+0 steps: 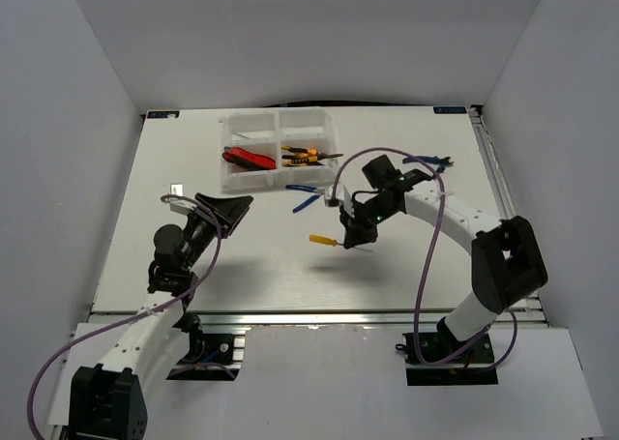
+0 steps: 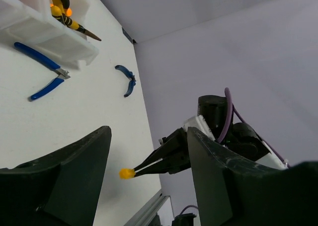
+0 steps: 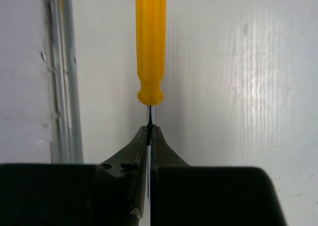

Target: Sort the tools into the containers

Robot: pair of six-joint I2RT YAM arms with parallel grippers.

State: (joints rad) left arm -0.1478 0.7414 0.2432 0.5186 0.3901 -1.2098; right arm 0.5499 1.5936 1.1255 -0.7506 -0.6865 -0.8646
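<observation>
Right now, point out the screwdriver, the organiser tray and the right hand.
screwdriver (image 3: 150, 47), right wrist view, yellow handle.
organiser tray (image 1: 251, 126), top view, bare far-left compartment.
right hand (image 3: 150, 132), right wrist view, between its fingertips.

I see tray (image 1: 250, 128) far back on tabletop (image 1: 251, 266), cutters (image 1: 247, 158) and pliers (image 1: 308, 155) inside, loose pliers (image 1: 308, 196) just before it, screwdriver (image 1: 322, 239) nearer me.

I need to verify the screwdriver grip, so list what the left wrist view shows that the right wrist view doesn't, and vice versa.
Left wrist only: the left gripper open, a corner of the tray holding yellow-and-black pliers, and blue-handled pliers plus a second blue tool lying on the table outside it.
Right wrist only: the pinch head-on, jaws shut on the thin shaft just below the handle, and a metal rail.
Both: the right gripper, the yellow screwdriver, the white table.
</observation>
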